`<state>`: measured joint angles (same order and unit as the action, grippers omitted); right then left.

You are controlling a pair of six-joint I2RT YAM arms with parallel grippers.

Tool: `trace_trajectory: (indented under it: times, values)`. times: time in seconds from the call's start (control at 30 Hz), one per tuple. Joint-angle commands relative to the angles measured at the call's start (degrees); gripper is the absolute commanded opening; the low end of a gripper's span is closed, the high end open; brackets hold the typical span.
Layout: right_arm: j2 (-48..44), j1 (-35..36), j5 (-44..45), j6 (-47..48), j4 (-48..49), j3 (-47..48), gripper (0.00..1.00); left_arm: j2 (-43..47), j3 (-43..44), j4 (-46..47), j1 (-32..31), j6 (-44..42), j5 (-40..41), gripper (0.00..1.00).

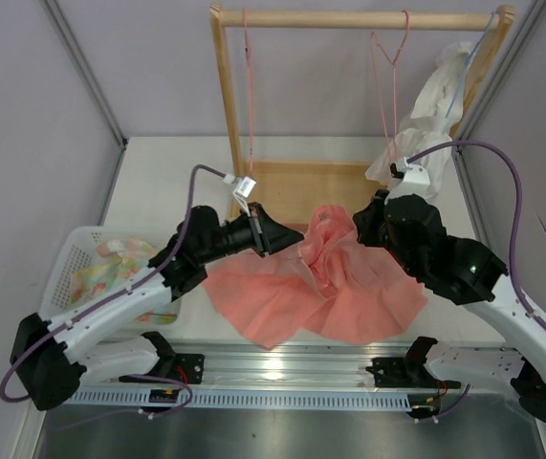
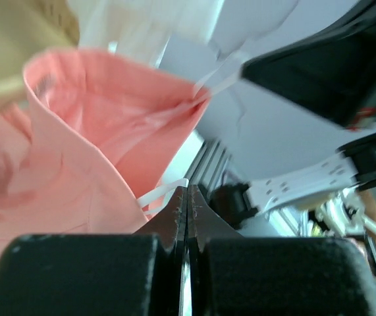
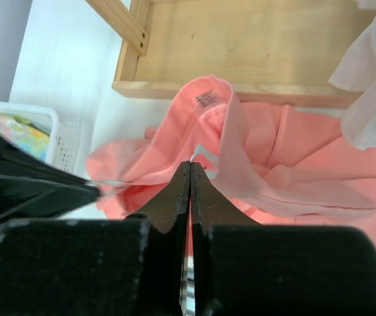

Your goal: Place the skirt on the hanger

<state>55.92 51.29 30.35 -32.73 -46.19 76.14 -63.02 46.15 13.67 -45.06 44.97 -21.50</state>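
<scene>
The salmon-pink skirt (image 1: 349, 287) lies bunched on the table, its waist raised between my two grippers. My left gripper (image 1: 290, 239) is shut on a thin white loop (image 2: 160, 195) at the skirt's waist; the skirt (image 2: 76, 151) fills the left of the left wrist view. My right gripper (image 1: 362, 228) is shut on another white loop (image 3: 201, 153) beside the waistband of the skirt (image 3: 293, 151). The skirt's waist runs between the two grippers. Two pink wire hangers (image 1: 390, 76) (image 1: 249, 96) hang empty from the wooden rail (image 1: 349, 17).
A white garment (image 1: 425, 105) on a pale blue hanger (image 1: 471, 59) hangs at the rail's right end, close behind my right arm. The rack's wooden base (image 1: 301, 180) lies behind the skirt. A white basket (image 1: 79, 251) holding pastel patterned cloth stands at the left.
</scene>
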Motion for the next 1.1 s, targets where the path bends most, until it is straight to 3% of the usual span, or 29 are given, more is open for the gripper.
trace_trajectory:
  times: [0.0,0.4,0.6,0.87,1.07]
  values:
    - [0.7,0.4,2.5,2.3,0.3,5.2,0.0,6.8,-0.3,4.8,3.1,3.1,-1.3,0.0]
    - [5.8,-0.5,3.7,7.5,-1.0,19.6,0.0,17.5,-1.0,7.7,12.8,10.0,0.7,0.0]
    - [7.9,-5.7,3.1,10.1,-2.1,26.8,0.0,18.8,1.8,7.9,20.2,13.8,0.2,0.0]
    - [8.8,-15.9,-4.9,11.0,-3.3,29.3,0.0,16.4,1.9,13.7,32.5,21.5,-7.0,0.0]
    - [8.2,-17.9,-6.8,10.4,-3.4,27.6,0.0,16.4,2.1,13.3,35.6,21.7,-8.7,0.0]
